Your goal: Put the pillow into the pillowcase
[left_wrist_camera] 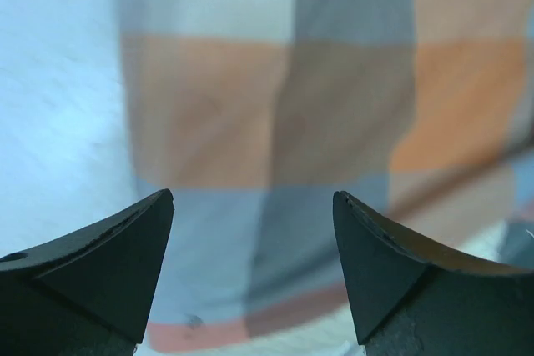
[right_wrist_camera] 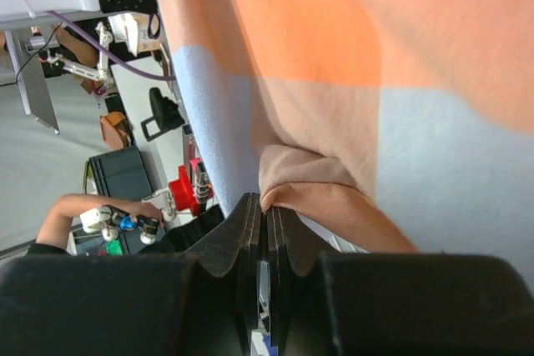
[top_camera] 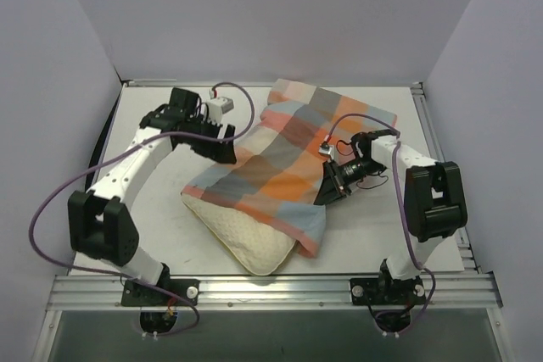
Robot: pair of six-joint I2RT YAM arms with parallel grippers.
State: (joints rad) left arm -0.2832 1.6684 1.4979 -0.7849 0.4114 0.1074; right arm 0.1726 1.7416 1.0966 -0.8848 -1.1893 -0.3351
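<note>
The checked pillowcase [top_camera: 280, 154] lies slantwise across the middle of the table and covers most of the cream pillow [top_camera: 246, 245], whose near end sticks out of the opening. My right gripper [top_camera: 329, 186] is at the pillowcase's right edge. In the right wrist view it [right_wrist_camera: 267, 202] is shut, pinching a fold of the orange and blue cloth [right_wrist_camera: 334, 64] at its tips. My left gripper [top_camera: 226, 150] is at the pillowcase's left edge. In the left wrist view it [left_wrist_camera: 253, 198] stands open just above the cloth [left_wrist_camera: 334, 106], with nothing between the fingers.
The white table [top_camera: 161, 209] is ringed by grey walls, with a metal rail [top_camera: 271, 287] along the near edge. Purple cables [top_camera: 51, 201] loop beside both arms. The right forearm [top_camera: 433, 197] stands right of the pillowcase.
</note>
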